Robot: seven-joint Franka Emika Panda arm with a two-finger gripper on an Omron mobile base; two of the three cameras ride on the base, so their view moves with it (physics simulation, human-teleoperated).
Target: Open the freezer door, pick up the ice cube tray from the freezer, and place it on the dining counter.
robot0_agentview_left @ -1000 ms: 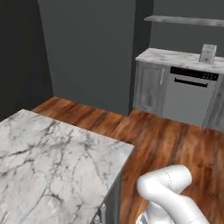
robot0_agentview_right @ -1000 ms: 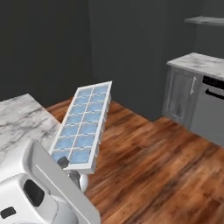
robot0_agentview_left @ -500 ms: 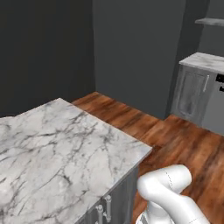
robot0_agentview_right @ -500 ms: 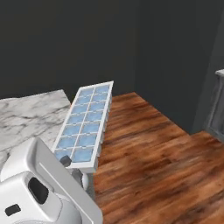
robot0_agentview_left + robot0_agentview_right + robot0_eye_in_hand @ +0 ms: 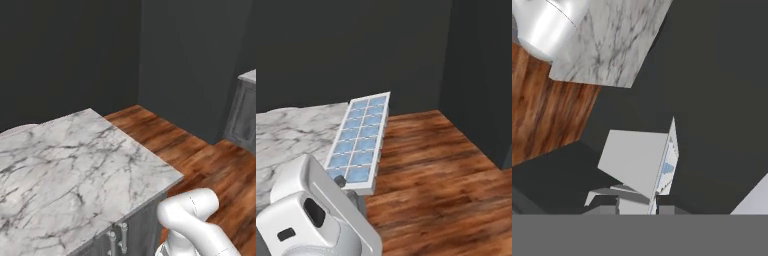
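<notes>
- The ice cube tray [image 5: 359, 142] is seen in the right base view as a flat pale rectangle with two rows of light-blue square cells. It is tilted, its near end low at the arm and its far end raised, and it is held off the worktop.
- In the hand view the ice cube tray [image 5: 666, 165] is seen nearly edge-on, its plain pale underside turned to the camera.
- The dining counter [image 5: 65, 165] is shown as a broad white marble worktop with grey veins, over dark grey cabinet doors with small handles, standing on a wood floor.
</notes>
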